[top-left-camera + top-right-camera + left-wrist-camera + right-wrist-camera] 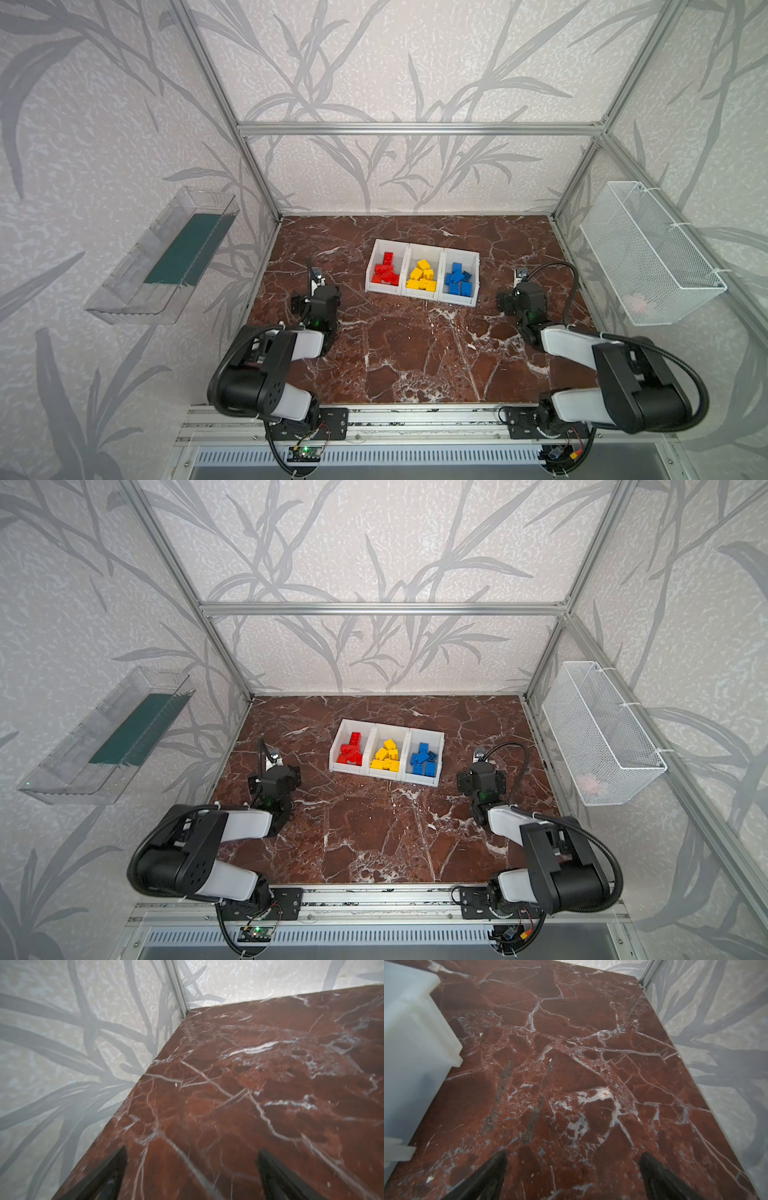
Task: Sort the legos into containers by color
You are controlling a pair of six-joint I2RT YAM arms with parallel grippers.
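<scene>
Marble; containers apparently near right hand

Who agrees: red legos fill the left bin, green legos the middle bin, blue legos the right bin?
Only the colour is wrong: the middle bin holds yellow legos, not green, as both top views show. Red legos on the left and blue legos on the right stand.

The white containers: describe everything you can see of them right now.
The containers are three matching white plastic open-top bins joined in a row, upright on the red marble table, near its middle. From left in both top views they hold red legos, yellow legos and blue legos. Nothing else touches them.
</scene>
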